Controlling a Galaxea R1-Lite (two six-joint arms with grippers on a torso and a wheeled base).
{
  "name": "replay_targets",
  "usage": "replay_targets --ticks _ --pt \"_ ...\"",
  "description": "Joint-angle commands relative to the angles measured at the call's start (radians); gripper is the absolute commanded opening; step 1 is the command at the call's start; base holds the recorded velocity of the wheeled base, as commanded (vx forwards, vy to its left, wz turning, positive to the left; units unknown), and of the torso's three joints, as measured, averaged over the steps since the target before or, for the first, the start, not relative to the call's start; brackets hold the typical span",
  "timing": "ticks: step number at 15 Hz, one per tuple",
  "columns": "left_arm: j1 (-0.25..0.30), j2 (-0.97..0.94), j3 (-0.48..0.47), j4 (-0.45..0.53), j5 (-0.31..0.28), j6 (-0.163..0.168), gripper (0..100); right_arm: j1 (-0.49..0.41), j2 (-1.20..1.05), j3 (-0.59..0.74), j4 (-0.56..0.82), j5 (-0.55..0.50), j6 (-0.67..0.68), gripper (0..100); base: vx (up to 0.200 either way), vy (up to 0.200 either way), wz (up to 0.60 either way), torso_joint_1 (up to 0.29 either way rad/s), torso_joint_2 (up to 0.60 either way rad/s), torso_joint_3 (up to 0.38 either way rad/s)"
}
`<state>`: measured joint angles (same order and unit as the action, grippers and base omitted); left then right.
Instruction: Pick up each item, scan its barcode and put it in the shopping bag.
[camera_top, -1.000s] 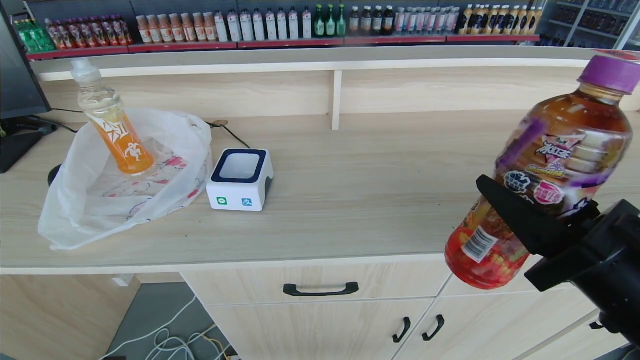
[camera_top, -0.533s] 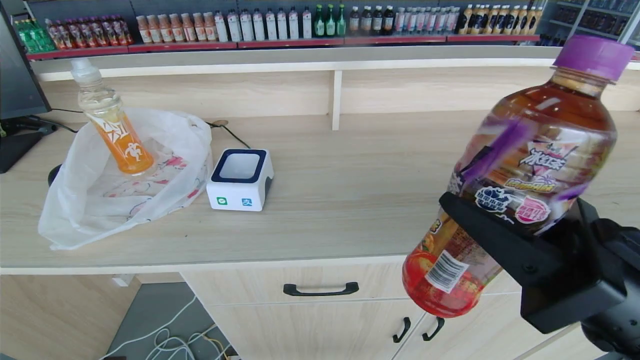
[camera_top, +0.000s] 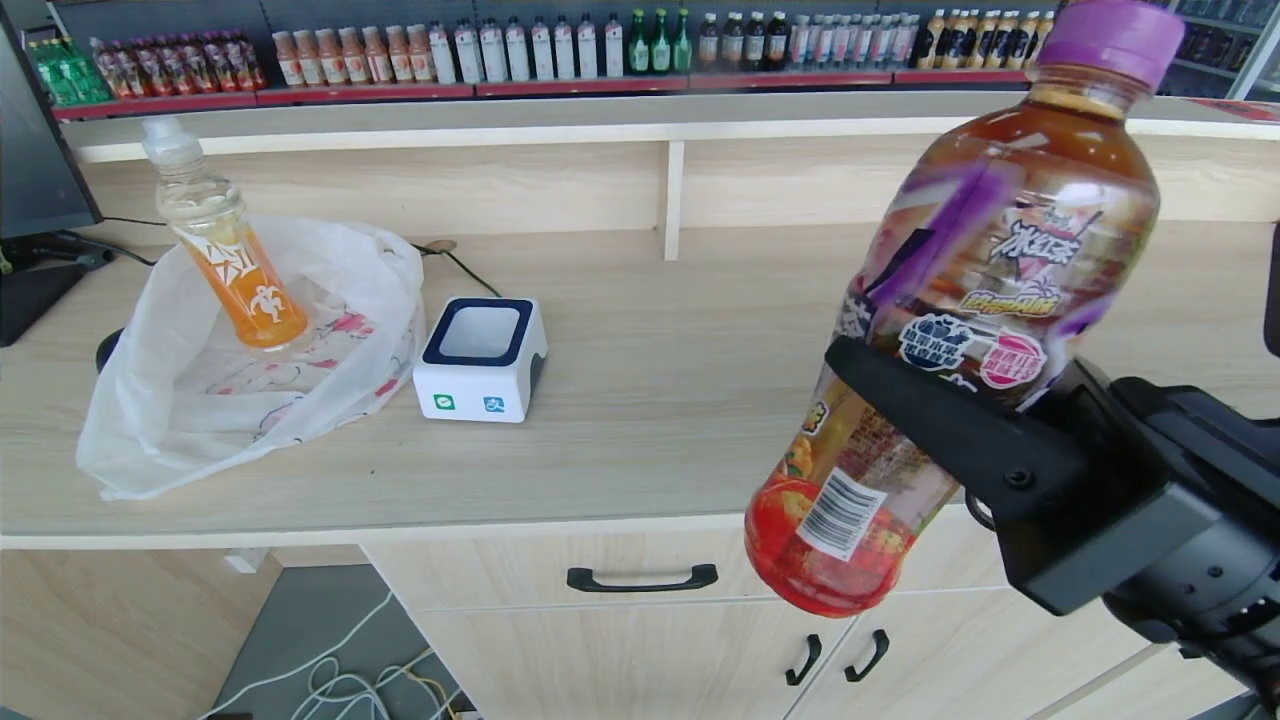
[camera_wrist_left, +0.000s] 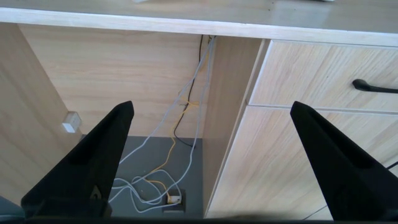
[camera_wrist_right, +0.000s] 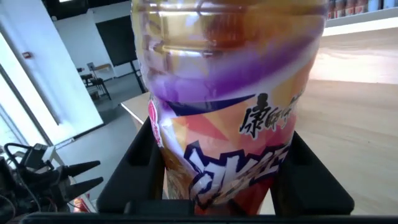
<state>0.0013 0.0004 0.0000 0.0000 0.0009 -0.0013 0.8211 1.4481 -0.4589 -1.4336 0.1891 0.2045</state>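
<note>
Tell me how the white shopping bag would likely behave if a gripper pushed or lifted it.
Probably floppy: the shopping bag lies crumpled and flattened on the counter, holding no shape of its own. It is likely light and prone to slide if pushed, since it looks like thin translucent plastic. The orange bottle leaning in it could tip if the bag shifts.

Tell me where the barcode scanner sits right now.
In the head view, the white scanner stands on the counter, left of centre, just right of the shopping bag.
</note>
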Motion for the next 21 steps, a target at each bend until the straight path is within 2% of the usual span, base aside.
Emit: replay_targets --ticks 1,8,21 --pt "0.0 0.0 0.0 0.0 -0.001 0.0 100 -0.002 0.009 -0.003 -0.002 0.0 0.009 0 0.0 0.0 0.0 0.0 0.0 0.0" --pt "0.0 0.0 0.0 0.0 0.001 0.0 100 -0.007 0.035 -0.141 -0.001 -0.007 0.148 0 0.0 0.0 0.0 0.0 0.0 0.0" --pt "0.0 0.0 0.0 0.0 0.001 0.0 100 -0.005 0.041 -0.13 -0.001 -0.004 0.151 0 0.0 0.0 0.0 0.0 0.0 0.0"
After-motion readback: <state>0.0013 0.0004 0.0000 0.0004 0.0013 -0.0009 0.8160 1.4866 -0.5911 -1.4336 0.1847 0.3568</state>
